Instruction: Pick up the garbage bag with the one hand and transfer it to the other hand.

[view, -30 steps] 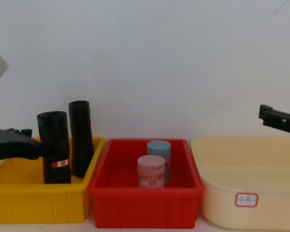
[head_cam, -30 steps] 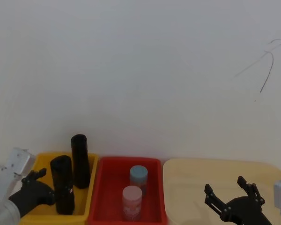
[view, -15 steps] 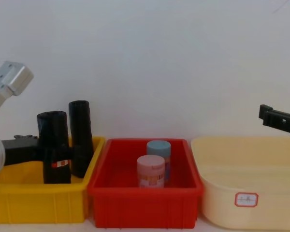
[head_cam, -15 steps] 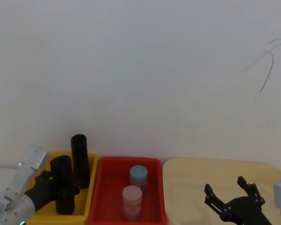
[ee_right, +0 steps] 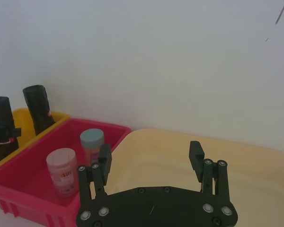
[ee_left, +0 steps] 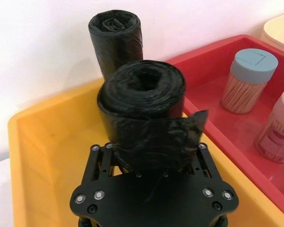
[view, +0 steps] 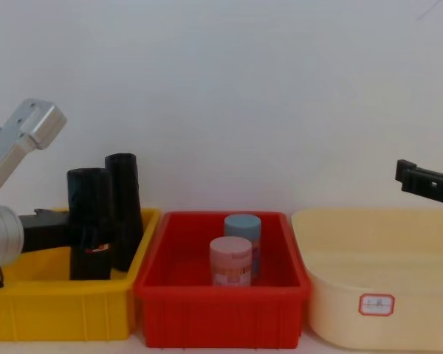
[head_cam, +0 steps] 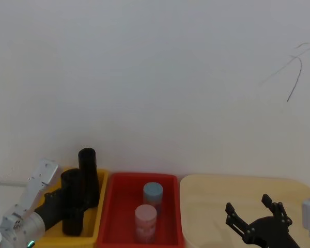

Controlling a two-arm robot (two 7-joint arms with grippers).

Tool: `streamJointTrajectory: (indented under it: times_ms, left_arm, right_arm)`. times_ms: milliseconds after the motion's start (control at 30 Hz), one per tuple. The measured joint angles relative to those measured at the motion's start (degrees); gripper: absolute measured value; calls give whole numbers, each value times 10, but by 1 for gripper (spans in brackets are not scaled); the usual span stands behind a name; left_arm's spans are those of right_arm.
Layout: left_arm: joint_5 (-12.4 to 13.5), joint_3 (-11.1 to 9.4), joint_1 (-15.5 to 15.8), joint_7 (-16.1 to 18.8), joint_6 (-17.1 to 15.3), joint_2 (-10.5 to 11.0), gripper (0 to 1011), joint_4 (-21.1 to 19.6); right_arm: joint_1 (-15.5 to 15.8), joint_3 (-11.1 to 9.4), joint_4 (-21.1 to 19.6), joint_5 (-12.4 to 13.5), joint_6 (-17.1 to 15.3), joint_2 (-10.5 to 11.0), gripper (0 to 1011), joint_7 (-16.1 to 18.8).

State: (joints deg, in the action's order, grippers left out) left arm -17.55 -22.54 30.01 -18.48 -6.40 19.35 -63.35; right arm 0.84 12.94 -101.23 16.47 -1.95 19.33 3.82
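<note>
Left hand (ee_left: 151, 153) is closing on the garbage bag (ee_left: 142, 104), upright in the yellow bin (ee_left: 42, 142); a slimmer roll (ee_left: 116, 35) crowds it at 1 o'clock. Right hand (ee_right: 151, 158) gapes empty above the cream tub (ee_right: 255, 161).

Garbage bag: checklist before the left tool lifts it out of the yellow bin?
1. Left tool closing on garbage bag, jaws either side of the roll: ok.
2. Grip around mid-height: ok.
3. Clearance from slimmer roll behind: cannot tell, they overlap in the chest view.
4. Loose plastic flap sticking out beside the tool: not ok, may snag.
5. Bag standing in yellow bin, not yet lifted: ok.
6. Right tool open over cream tub, ready to receive: ok.
</note>
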Motion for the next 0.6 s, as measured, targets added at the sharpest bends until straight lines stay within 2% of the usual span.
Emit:
streamJointTrajectory:
  times_ms: [133,400,600]
  left_arm:
    - [1,-1,3,0,0,-2,519,4]
    - [0,2,-1,-2,-2,-1,450,-4]
    - [-12,15,-13,-7,-14,6,418,-35]
  right_arm:
    - [0,0,0,0,0,0,1001,0]
    - [0,0,0,0,0,0,1001,0]
    - [0,0,0,0,0,0,1000,0]
